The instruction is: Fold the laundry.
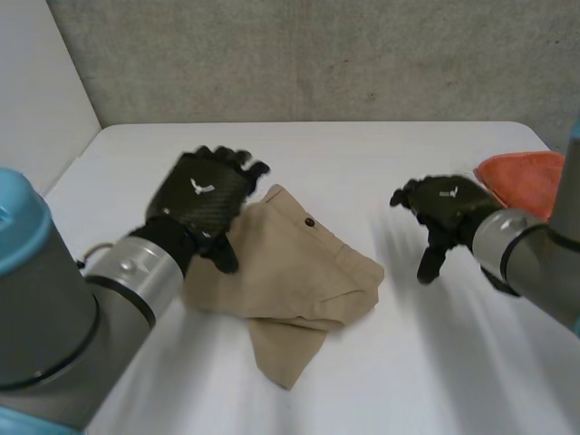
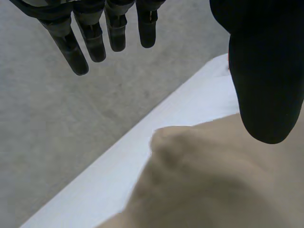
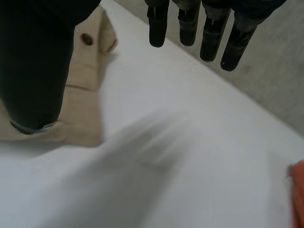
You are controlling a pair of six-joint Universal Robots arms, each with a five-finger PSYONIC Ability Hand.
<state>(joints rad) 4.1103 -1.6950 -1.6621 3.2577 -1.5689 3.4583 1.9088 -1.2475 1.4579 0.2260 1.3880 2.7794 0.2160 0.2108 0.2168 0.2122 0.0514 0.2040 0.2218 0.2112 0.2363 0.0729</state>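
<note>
A tan pair of shorts (image 1: 290, 272) lies folded in a bundle at the middle of the white table (image 1: 362, 163), a dark button on its upper layer. My left hand (image 1: 204, 195) hovers over the bundle's left part, fingers straight and spread, holding nothing. In the left wrist view the tan cloth (image 2: 218, 180) lies under the palm, with the fingers (image 2: 95, 38) free above the table. My right hand (image 1: 444, 213) hangs open to the right of the shorts, apart from them. The right wrist view shows the shorts' edge with the button (image 3: 87, 39) beside the thumb.
An orange cloth (image 1: 526, 177) lies at the table's far right edge; its edge (image 3: 298, 190) appears in the right wrist view. A grey wall runs behind the table. Bare tabletop lies in front of and behind the shorts.
</note>
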